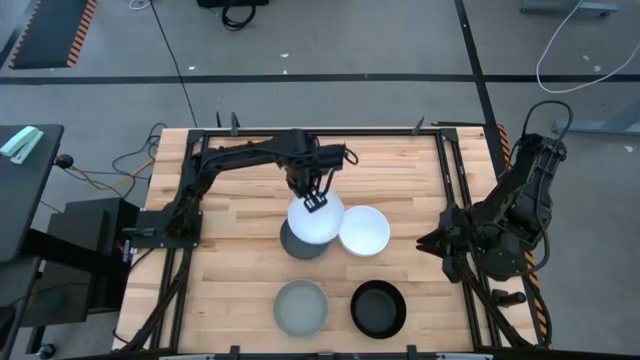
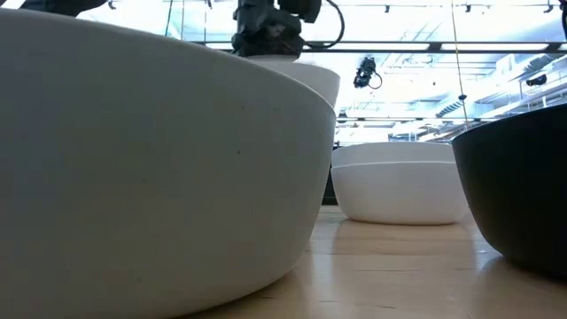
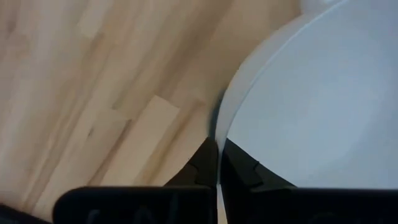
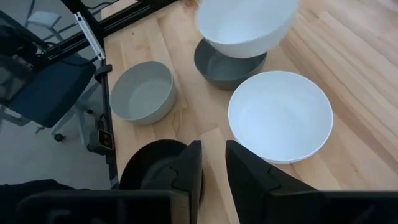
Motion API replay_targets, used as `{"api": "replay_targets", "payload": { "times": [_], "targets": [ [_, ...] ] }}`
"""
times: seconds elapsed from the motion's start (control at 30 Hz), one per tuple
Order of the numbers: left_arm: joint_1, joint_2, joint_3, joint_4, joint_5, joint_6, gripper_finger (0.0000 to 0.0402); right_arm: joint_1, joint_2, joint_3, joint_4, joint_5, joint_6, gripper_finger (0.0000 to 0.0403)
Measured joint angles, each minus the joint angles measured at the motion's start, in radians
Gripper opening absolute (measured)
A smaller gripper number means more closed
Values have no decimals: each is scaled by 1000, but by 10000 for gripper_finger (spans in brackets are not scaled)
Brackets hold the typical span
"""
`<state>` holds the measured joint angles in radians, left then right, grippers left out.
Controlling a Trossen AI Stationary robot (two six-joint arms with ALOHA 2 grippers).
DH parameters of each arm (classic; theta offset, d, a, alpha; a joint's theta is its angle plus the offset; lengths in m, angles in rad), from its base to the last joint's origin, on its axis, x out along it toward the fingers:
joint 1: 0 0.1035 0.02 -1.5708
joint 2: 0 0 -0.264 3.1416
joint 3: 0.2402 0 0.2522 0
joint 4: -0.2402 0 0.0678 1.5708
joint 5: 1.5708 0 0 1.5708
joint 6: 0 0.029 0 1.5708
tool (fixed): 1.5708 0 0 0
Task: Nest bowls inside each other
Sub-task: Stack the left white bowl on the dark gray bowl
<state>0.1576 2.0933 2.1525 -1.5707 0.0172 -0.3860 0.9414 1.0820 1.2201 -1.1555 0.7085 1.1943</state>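
My left gripper [image 1: 315,202] points down and is shut on a white bowl [image 1: 316,220], which hangs over the dark grey bowl [image 1: 298,243] at the table's middle. The right wrist view shows the white bowl [image 4: 245,25] clear above the dark grey bowl [image 4: 227,67]. A second white bowl [image 1: 364,230] rests on its base just to the right. A light grey bowl [image 1: 301,307] and a black bowl [image 1: 379,309] stand near the front edge. My right gripper [image 4: 214,165] waits open at the table's right side, touching nothing. My left gripper pinches the white bowl's rim [image 3: 219,134] on its far side, one finger [image 3: 239,169] inside the bowl and the other finger [image 3: 200,165] outside. The fingers come from above, pointing down. The bowl hangs below them, mouth up, lifted clear over the dark grey bowl.
The wooden table [image 1: 230,250] has black rails along its left and right sides. Bare wood lies left of the dark grey bowl and along the far side. My right arm [image 1: 500,225] stands over the right rail.
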Motion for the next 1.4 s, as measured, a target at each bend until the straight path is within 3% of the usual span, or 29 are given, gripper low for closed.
{"api": "replay_targets", "payload": {
  "times": [0.3, 0.73, 1.07, 1.2, 1.4],
  "targets": [
    [74, -28, -1, 0, 12, -1, 9, 0, 0, 0, -4, 33, -19, 70],
    [-59, -232, 0, 0, 11, -112, 9, 0, 0, 0, -10, 99, -27, 66],
    [-117, -363, 0, 0, -78, -267, 8, 0, 0, 0, 5, 100, -27, 66],
    [-115, -389, -105, 1, -86, -283, 8, 0, 0, 0, 5, 100, -18, 66],
    [-79, -471, -410, -1, -36, -290, 8, 0, 0, 0, 7, 100, -19, 66]
  ]
}}
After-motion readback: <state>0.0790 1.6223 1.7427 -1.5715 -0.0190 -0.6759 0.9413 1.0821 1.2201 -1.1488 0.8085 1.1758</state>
